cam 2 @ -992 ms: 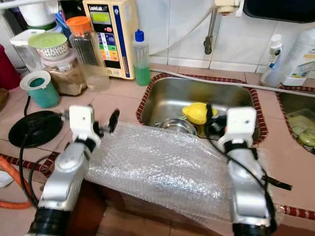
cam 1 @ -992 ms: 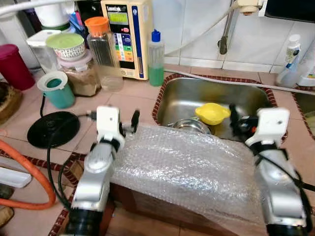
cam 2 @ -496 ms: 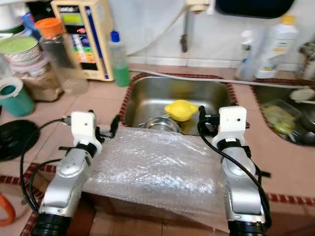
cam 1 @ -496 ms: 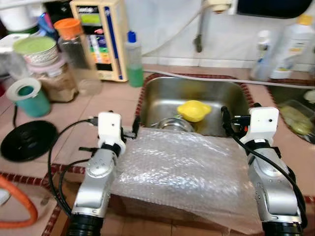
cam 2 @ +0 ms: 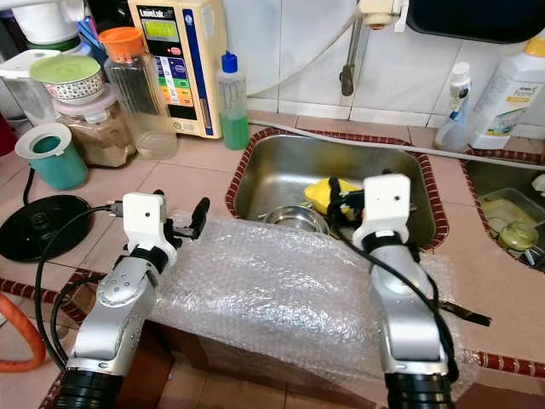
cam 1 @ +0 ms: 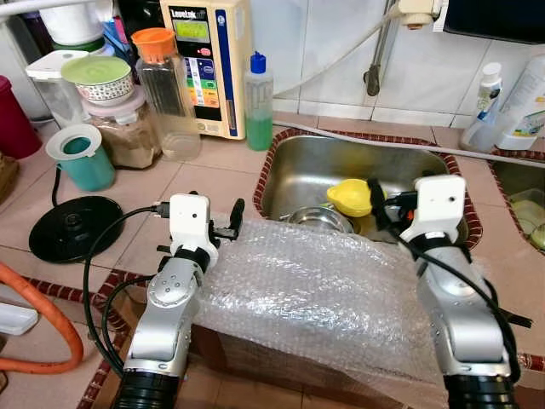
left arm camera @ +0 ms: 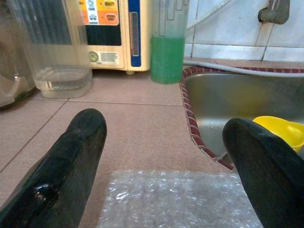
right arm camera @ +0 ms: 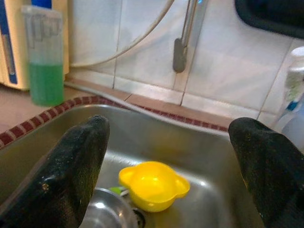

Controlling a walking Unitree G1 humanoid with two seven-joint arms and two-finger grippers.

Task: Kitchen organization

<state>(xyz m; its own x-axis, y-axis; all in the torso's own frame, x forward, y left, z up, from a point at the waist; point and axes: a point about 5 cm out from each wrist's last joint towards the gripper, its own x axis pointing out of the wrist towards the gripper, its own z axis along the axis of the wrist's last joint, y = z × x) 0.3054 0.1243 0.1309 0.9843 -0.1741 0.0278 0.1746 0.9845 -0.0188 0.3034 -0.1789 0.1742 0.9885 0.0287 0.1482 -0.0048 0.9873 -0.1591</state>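
A sheet of bubble wrap (cam 1: 324, 298) lies over the counter's front edge, between my two arms. My left gripper (cam 1: 217, 226) is open, low over the tiled counter at the wrap's far left corner, with nothing between its fingers. My right gripper (cam 1: 381, 203) is open over the steel sink (cam 1: 341, 162), just beside a yellow bowl (cam 1: 352, 194). The yellow bowl (right arm camera: 153, 184) sits in the sink ahead of the right fingers, with a steel bowl (cam 1: 322, 218) next to it.
A green soap bottle (cam 1: 258, 102), a cream water machine (cam 1: 209, 64), an orange-lidded jar (cam 1: 166, 94) and stacked containers (cam 1: 115, 111) stand behind the left counter. A teal cup (cam 1: 81, 158), a black kettle base (cam 1: 77, 226) and an orange hose (cam 1: 60, 341) lie left. Bottles (cam 1: 490, 102) stand right.
The camera swung right and back, so the whole picture shifted. My right gripper now sits closer to the yellow bowl. The left gripper stays at the wrap's corner.
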